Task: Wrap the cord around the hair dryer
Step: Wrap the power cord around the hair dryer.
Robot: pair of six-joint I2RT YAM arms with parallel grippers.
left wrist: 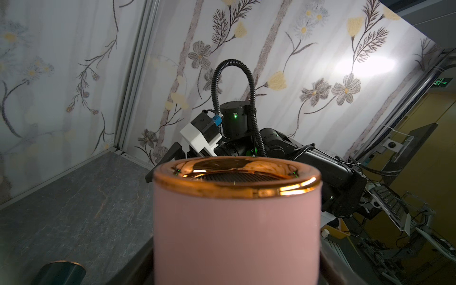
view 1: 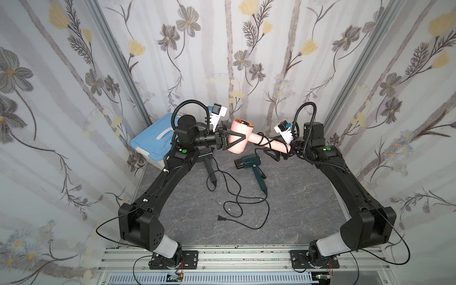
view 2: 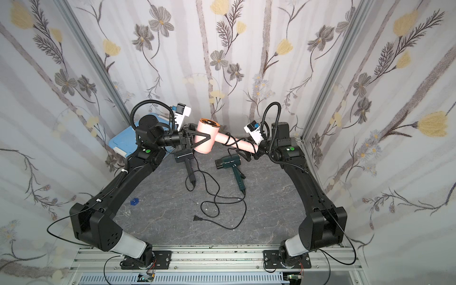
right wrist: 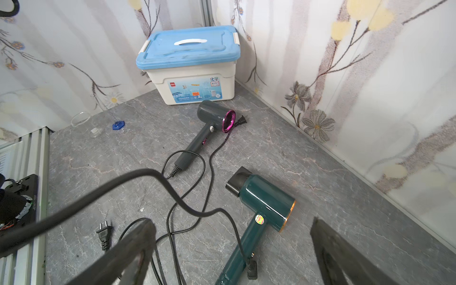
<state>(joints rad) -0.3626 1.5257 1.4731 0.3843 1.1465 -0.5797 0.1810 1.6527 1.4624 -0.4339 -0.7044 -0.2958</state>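
Grey marbled tabletop (view 1: 296, 197) is filling the lower centre of both top views. Storage box (right wrist: 187, 49), white with a blue lid, is standing in the far corner, upper centre of the right wrist view. Pink hair dryer (view 1: 244, 128), the task's piece, is hanging clear above the table at the upper centre of both top views (view 2: 212, 130). Its short, wide barrel is showing a shiny copper rim and dark mesh, and its long pink handle is slanting down toward the picture's right. Cord (view 1: 261, 139), black, is looping in a few turns around the middle of that handle. Left gripper (view 1: 243, 139) is clamping the barrel from the picture's left, one finger lying across its front. Right gripper (right wrist: 232, 224) is standing wide apart just beside the handle's end with nothing between its fingers. A blurred black cord is crossing close by one of those fingers, and contact cannot be told. Green hair dryer (view 1: 249, 161) is lying on the table below the pink handle. Dark grey hair dryer (right wrist: 212, 116) with a magenta rim is lying near the box. Plug (view 1: 220, 218) is resting at the lower centre among loose loops.
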